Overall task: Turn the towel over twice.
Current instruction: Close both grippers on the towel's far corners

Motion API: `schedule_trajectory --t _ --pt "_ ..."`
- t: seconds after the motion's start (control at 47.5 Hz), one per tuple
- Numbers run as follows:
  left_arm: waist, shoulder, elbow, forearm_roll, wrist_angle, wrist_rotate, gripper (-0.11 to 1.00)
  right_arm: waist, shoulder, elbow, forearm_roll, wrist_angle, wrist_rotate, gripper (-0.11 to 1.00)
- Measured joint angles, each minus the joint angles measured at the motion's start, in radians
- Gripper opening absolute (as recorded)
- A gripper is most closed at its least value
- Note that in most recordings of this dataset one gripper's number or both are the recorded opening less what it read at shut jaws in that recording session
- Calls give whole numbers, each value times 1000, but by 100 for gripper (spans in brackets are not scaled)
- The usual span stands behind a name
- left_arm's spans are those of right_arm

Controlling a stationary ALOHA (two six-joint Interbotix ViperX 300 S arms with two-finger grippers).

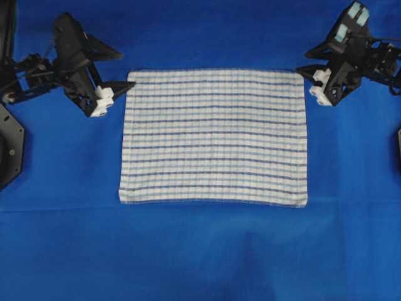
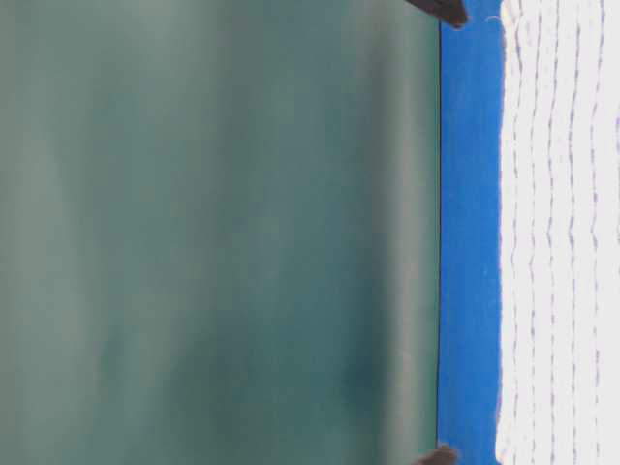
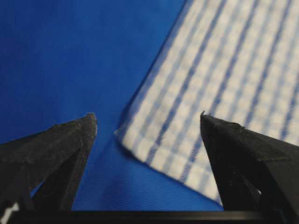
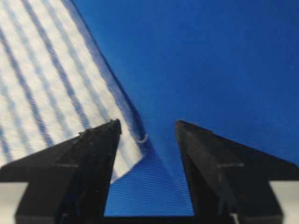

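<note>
A plain solid-blue sheet (image 1: 200, 251) covers the table. On its middle lies the rectangular white woven towel (image 1: 214, 138) with thin blue stripes, flat, its long axis running side to side in the overhead view. The left gripper (image 3: 148, 122) and right gripper (image 4: 147, 124) stand spread wide at its far corners, grasping nothing.

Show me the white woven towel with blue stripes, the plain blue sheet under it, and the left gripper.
white striped woven towel (image 1: 214, 137), overhead view, middle of the cloth
plain blue sheet (image 1: 200, 251), overhead view, bare area
left gripper (image 3: 148, 122), left wrist view, midway between fingertips
</note>
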Motion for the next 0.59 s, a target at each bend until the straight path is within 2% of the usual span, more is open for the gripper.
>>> schedule_trajectory --t 0.211,0.337,0.421,0.485,0.59 --pt "34 144 -25 0 -46 2 84 -20 110 -15 -2 -32 0 56" --pt "46 201 -43 0 -48 11 81 -21 130 -23 -2 -40 2 55" --pt "52 224 -55 0 -43 20 69 -21 132 -23 -2 -41 2 51" --pt "55 229 -60 0 -29 26 53 -20 132 -23 -3 -41 2 43" --pt "58 229 -64 0 -3 35 25 -18 132 -26 -5 -40 2 18"
